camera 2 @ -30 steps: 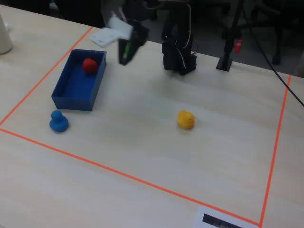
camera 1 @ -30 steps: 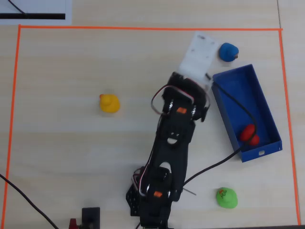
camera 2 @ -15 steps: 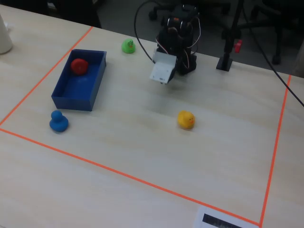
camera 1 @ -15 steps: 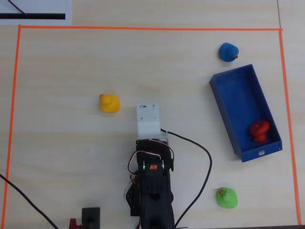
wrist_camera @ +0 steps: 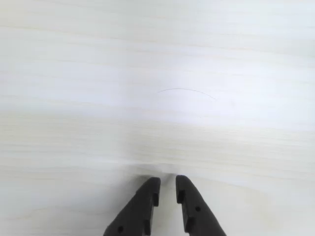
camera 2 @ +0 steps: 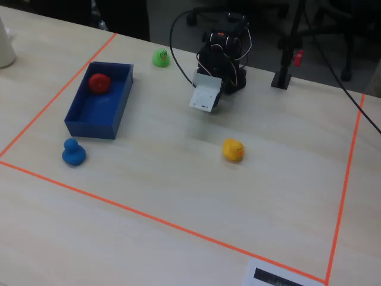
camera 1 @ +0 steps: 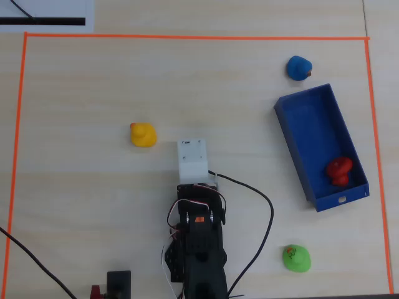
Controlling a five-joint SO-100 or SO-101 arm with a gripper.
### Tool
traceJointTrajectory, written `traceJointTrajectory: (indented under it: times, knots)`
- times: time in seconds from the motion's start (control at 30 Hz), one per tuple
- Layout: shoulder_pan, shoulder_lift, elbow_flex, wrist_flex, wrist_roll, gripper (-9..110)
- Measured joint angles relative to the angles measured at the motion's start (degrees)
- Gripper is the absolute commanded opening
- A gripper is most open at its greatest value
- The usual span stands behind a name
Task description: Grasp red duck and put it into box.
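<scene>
While the small rounded bright red toy duck (camera 1: 339, 170) lies inside the long dark blue low-walled box (camera 1: 315, 115), close to the short end with the notch, the wrist view shows neither of them, only pale wood-grain table (wrist_camera: 157, 73) and the two black fingertips of the gripper (wrist_camera: 167, 188). The overhead view and the fixed view both show the duck (camera 2: 99, 83) in the box (camera 2: 113, 119), and they alone show the small blue duck (camera 1: 299, 67) just outside the box's other short end, the green duck (camera 1: 296, 258) near the notched end, and the yellow duck (camera 1: 143, 134) well apart on open table. In the wrist view the jaws are nearly closed, a narrow slit between them, gripping nothing and clear of every duck.
</scene>
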Motion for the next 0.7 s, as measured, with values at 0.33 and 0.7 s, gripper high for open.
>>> traceJointTrajectory:
  times: [0.33,0.7]
  knots:
    - [-1.0,0.0,0.0,0.0,0.0,1]
    - [-1.0,0.0,0.0,0.0,0.0,1]
